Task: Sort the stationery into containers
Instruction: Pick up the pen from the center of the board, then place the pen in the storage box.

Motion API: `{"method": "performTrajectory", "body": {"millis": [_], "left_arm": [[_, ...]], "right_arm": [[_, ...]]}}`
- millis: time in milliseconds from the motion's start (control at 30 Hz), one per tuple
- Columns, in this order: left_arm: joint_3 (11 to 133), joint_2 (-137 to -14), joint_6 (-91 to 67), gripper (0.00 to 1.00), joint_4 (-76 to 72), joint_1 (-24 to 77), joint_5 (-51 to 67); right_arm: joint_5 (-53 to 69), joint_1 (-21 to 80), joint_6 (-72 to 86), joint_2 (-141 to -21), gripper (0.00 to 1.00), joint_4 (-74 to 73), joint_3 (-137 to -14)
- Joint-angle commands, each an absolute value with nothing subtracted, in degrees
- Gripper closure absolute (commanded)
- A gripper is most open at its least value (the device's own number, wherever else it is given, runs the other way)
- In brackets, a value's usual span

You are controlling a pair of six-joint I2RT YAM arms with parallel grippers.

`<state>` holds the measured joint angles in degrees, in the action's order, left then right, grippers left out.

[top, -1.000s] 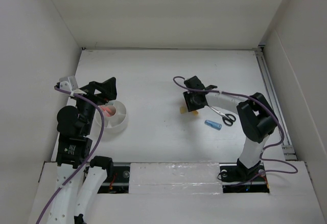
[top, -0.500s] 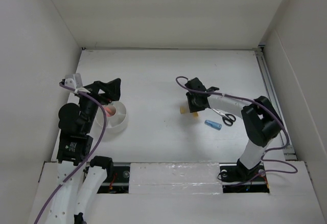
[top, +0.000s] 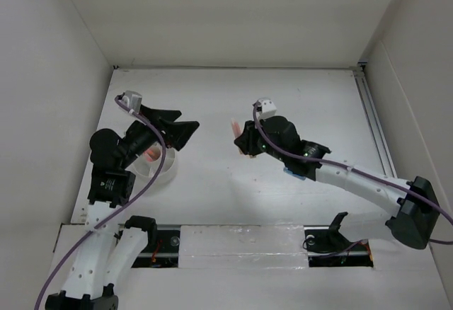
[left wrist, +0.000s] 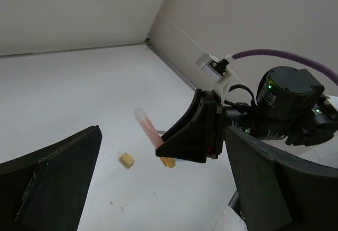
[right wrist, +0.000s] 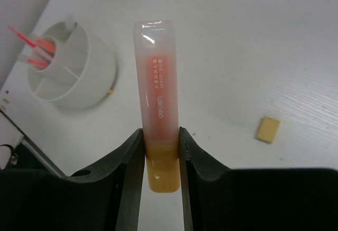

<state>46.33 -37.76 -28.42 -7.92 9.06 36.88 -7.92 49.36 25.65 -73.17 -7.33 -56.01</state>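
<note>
Above mid-table, the right gripper [top: 243, 142] is clamped on the orange body of a pink-capped marker [right wrist: 157, 94], whose long axis runs crosswise to the fingers. The white divided tub [right wrist: 97, 78] lies ahead and to the marker's left, well apart from it, with red pens [right wrist: 33, 46] standing in one compartment. The left gripper [top: 182, 131], spread wide and empty, hangs between marker and tub and may crowd the approach. A yellow block [right wrist: 268, 129] lies on the table below.
</note>
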Motion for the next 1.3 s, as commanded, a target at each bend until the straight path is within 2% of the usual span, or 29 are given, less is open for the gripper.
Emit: {"method": "performTrajectory", "body": {"millis": [0,300,667,733,933,1033,1100,1200,1267], "left_arm": [[44.7,-39.7,-32.7,0.00,-17.6,9.4,48.4],[44.6,-41.8,-33.4,0.00,-17.6,9.4,52.0],[45.9,-42.4,-30.1,0.00,-8.9,9.4,40.5],[47.1,-43.0,-29.5,0.05,-6.7,9.4,37.6],[47.6,-42.5,-29.5,0.06,-5.4,9.4,34.8],[47.6,-41.8,-29.0,0.14,-4.9,9.4,33.1],[47.6,-41.8,-29.0,0.25,-4.9,9.4,32.6],[47.6,-41.8,-29.0,0.34,-4.9,9.4,33.4],[47.6,-42.4,-29.0,0.35,-4.9,9.4,33.9]], "right_arm": [[-8.8,53.7,28.6,-73.2,1.00,2.1,-57.5],[-10.7,59.0,29.6,-76.0,1.00,7.3,-64.8],[-11.3,64.9,27.5,-78.8,1.00,10.9,-69.7],[-12.6,66.0,27.0,-79.6,1.00,10.9,-70.3],[-14.2,67.9,26.5,-82.1,1.00,10.9,-71.4],[-15.9,69.2,26.5,-82.6,1.00,10.9,-71.4],[-17.3,69.8,25.9,-82.6,1.00,10.9,-71.9],[-18.0,69.8,25.9,-83.1,1.00,10.9,-71.9],[-18.7,69.8,25.9,-83.1,1.00,10.9,-71.9]]}}
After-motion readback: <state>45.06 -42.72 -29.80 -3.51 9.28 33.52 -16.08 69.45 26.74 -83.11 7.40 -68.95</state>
